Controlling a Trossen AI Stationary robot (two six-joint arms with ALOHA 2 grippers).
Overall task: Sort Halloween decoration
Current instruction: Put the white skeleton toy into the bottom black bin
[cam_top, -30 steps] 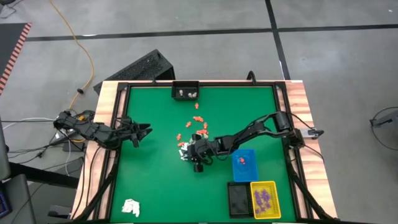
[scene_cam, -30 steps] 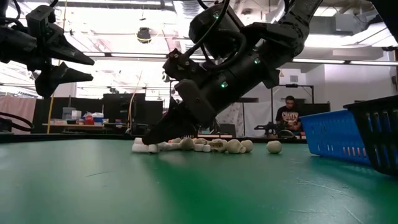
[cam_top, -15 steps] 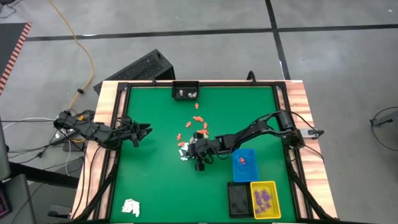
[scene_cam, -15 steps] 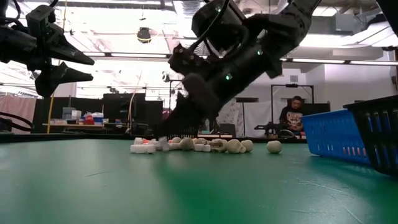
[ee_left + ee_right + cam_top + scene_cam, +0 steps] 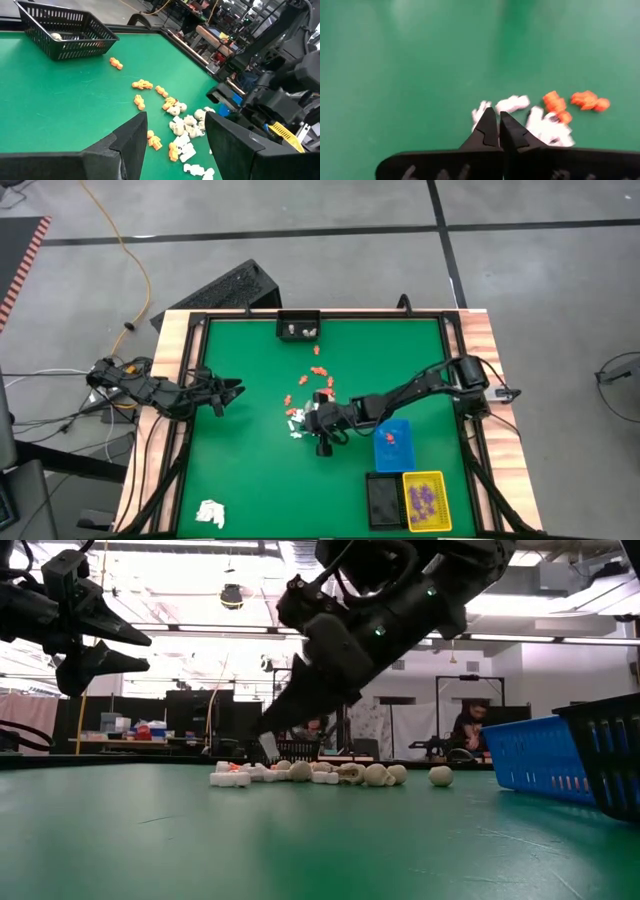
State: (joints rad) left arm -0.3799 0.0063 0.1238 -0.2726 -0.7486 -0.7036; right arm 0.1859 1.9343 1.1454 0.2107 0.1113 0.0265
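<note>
- Near the centre of the high frame, the right gripper (image 5: 303, 418) hangs over the pile of pieces (image 5: 296, 419), its fingers clenched tip to tip; whether a piece is pinched I cannot tell.
- Just past the fingertips (image 5: 490, 119) in the right wrist view lie white pieces (image 5: 512, 103), with orange ones (image 5: 555, 102) further to the frame's right.
- Low in the middle of the low frame, the pile sits on the green table (image 5: 300, 850) with the gripper tip (image 5: 268, 748) just above its left part.
- Loose orange pieces (image 5: 318, 370) trail toward the top centre, where a black basket (image 5: 298, 325) sits.
- At lower right stand a blue tray (image 5: 392, 446), a black tray (image 5: 383, 500) and a yellow tray (image 5: 425, 498) holding purple pieces.
- At left centre, the left gripper (image 5: 238, 387) waits with fingers parted, well apart from the pile.
- A white wad (image 5: 210, 513) lies at lower left.
</note>
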